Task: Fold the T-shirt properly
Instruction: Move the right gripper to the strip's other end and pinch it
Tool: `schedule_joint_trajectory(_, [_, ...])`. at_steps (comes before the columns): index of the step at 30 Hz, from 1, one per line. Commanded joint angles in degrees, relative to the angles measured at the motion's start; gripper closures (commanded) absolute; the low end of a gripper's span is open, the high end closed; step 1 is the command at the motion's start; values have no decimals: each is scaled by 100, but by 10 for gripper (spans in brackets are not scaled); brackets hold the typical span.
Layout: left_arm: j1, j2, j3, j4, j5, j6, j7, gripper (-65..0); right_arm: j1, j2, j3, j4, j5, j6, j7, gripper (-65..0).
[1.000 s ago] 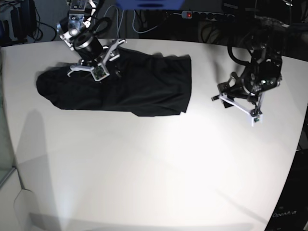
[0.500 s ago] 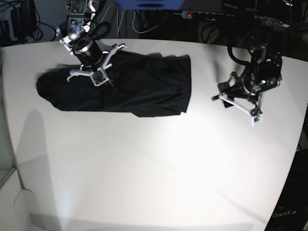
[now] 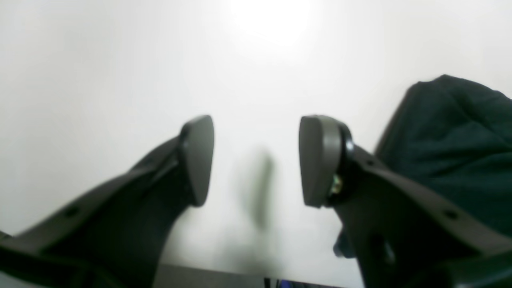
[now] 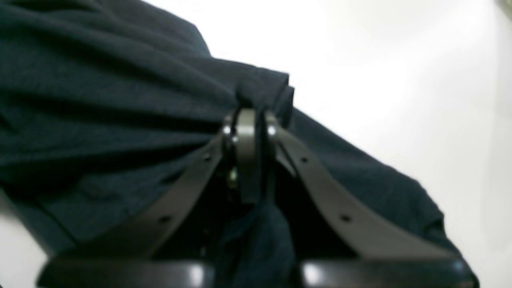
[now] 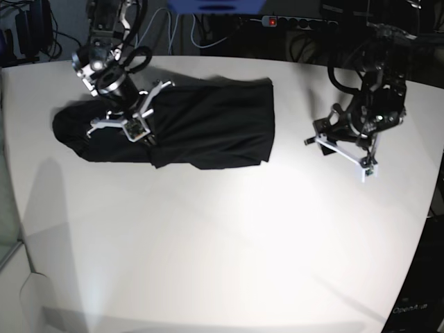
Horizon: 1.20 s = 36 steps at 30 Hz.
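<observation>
The soft, matte black long-sleeved T-shirt is spread on the white table; limp, light cloth is best pinched at edges. A gathered fold is clamped by the right gripper; the left gripper is held wide, empty.

You see a white surface with a rounded near corner, lit hard from above so a bright glare patch sits mid-field. Beyond its far edge the room falls dark, with loose cables trailing there. A power strip with a red lit switch lies along the back.
</observation>
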Motion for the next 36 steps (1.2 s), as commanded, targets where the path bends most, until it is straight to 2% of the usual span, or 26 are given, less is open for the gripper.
schedule_joint_trajectory(1, [-59,-49,-36,82,18,-7,-79,-332,83,50,0,109,92,-27,152,0])
schedule_joint_trajectory(15, [-33,-49,-36,82,18,-7,-79,-332,646,182,17,-260,100,-27,143,0])
schedule_joint_trajectory(22, [-33,-40,-36,82,18,-7,-79,-332,672,217,17,-58,100,-27,170,0])
schedule_joint_trajectory(36, [-77,-40,-27,-76,-26,-7,-79,-332,1156,340,176,-700,109,-27,170,0])
